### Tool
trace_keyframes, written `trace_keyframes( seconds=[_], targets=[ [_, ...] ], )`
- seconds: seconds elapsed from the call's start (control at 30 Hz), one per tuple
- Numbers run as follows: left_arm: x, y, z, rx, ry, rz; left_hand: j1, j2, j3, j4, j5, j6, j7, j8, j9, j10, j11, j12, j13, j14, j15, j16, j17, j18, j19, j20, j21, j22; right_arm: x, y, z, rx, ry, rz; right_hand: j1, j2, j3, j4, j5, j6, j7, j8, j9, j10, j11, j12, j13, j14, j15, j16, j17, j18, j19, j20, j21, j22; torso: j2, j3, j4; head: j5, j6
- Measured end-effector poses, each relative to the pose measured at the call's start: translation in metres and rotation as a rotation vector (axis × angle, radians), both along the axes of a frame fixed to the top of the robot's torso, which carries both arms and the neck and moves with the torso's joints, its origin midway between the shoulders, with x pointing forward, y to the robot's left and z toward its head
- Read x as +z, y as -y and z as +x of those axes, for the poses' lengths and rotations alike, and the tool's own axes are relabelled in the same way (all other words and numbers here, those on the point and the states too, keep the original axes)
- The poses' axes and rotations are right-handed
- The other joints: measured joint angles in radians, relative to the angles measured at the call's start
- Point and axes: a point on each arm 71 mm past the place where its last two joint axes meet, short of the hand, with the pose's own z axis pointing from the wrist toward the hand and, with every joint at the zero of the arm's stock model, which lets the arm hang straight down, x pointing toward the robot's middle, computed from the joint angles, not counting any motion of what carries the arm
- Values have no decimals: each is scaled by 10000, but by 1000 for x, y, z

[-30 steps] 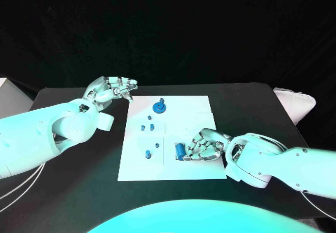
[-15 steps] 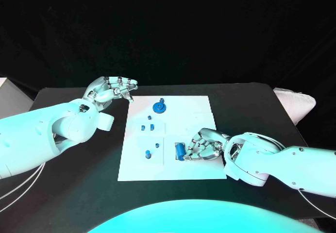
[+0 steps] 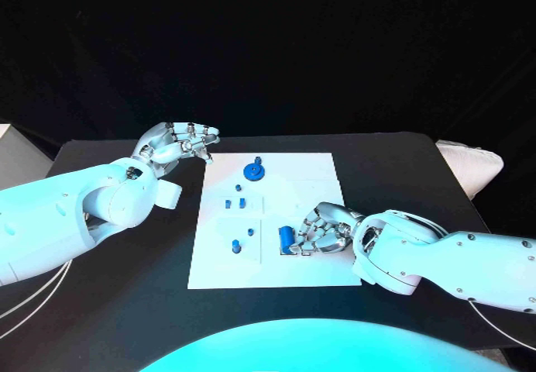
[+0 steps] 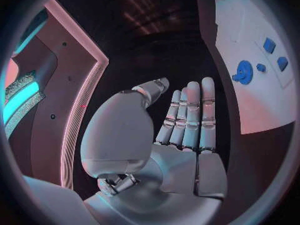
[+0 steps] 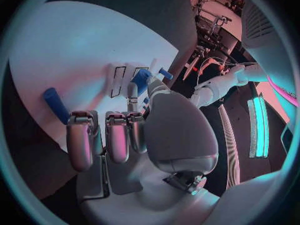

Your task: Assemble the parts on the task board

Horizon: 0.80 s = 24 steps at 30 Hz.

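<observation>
The white task board (image 3: 307,190) lies mid-table. At its far end is a round blue part (image 3: 255,170), which is also in the left wrist view (image 4: 242,71). Small blue parts (image 3: 235,204) stand further along the board, two more (image 3: 235,246) nearer me. A blue cylinder (image 3: 287,237) lies on the board's near right part. My right hand (image 3: 321,230) hovers over the board with fingers curled near the cylinder (image 5: 56,105), nothing in its grasp (image 5: 112,135). My left hand (image 3: 179,142) hovers off the board's far left corner, fingers straight and empty (image 4: 187,130).
Black table (image 3: 134,310) surrounds the board (image 4: 250,100) on all sides. A pale object (image 3: 475,167) sits past the table's right edge and a white box (image 3: 17,155) at the far left. Outlined slots (image 5: 119,80) mark the board near the cylinder.
My right hand has crept a little toward the cylinder and away from me, fingers now near it. The left arm has stayed still.
</observation>
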Motion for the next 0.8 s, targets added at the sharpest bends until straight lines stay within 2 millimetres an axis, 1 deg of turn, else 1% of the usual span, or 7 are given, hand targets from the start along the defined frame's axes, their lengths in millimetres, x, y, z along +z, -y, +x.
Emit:
trace_keyframes(
  seconds=[0.07, 0.17, 0.23, 0.4, 0.47, 0.57, 0.8],
  targets=[
    [0, 0, 0, 0, 0, 0, 0, 0, 0, 0, 0, 0, 0, 0, 0, 0, 0, 0, 0, 0, 0, 0, 0, 0, 0, 0, 0, 0, 0, 0, 0, 6, 5, -8, -85, -79, 0, 0, 40, 0, 0, 0, -8, 0, 0, 0, 0, 0, 0, 0, 0, 0, 0, 0, 0, 0, 0, 0, 0, -3, 0],
    [0, 0, 0, -1, -1, 0, 0, 0, 0, 0, 0, 0, 0, 0, 0, 0, 0, 0, 0, 0, 0, 0, 0, 0, 0, 0, 0, -6, -1, -1, 1, 28, -3, -25, -110, -78, 0, 0, 40, 0, 0, 0, -10, 0, 0, 0, -1, 0, 0, 0, 0, 0, 0, 0, 0, -1, -1, 2, -1, -5, 0],
    [0, 0, 0, -3, -2, -1, 0, 0, 0, 0, 0, 0, 0, 0, 0, 0, 0, 0, 0, 0, 0, 0, 0, 0, 0, 0, 0, -15, -1, -2, 1, 57, -23, -45, -174, -143, 0, 0, 40, 0, 0, 0, -21, 0, 0, 0, -1, 0, 0, 0, 0, 0, 0, 1, 0, -1, -1, 3, -1, -5, 0],
    [0, 0, 0, -5, -5, 0, 0, 0, 0, 0, 0, 0, 0, 0, 0, 0, 0, 0, 1, 0, 0, 0, 0, 0, 0, 0, 1, -16, -3, -3, 2, 156, -115, -127, -152, -164, 70, -70, 40, 0, 0, 0, -37, 0, 0, 0, -2, 0, 0, 0, -1, 0, 0, 1, -13, -1, -3, 5, -1, 1, 0],
    [0, 0, 0, -3, -6, 1, 0, 0, 0, 0, 0, 0, 0, 0, 0, 0, 0, 0, 1, 0, 0, 0, 0, 0, 0, 0, 1, -15, -4, -4, 2, 203, -161, -174, -16, -300, 97, -97, 6, 0, 0, 0, -42, 0, 0, 0, -2, 0, 0, 0, -1, 1, 0, 1, -58, -2, -3, 5, -1, 2, 0],
    [0, 0, 0, -3, -8, 2, 0, 0, 0, 0, 0, 0, 0, 0, 1, 0, 0, 0, 1, 0, 0, 0, 0, 0, 0, 0, 1, -15, -5, -4, 3, 280, -242, -261, 110, -426, 140, -140, -1, 0, 0, 0, -57, 0, 0, 0, -3, 0, 0, 0, 3, 0, 0, 1, -58, -2, -4, 5, -1, 3, 0],
    [0, 0, 0, -4, -16, 5, 0, 0, 0, 0, 0, 0, 0, 0, 1, 0, -1, 0, -8, 0, 0, 0, 0, 0, 0, 0, 1, -15, -8, -5, 3, 405, -395, -417, 134, -450, 183, -97, -46, 0, 0, 0, -79, 0, 0, 0, -3, 0, 1, 0, 7, 0, 0, 1, -96, -3, -3, 7, -1, 4, 0]
  ],
)
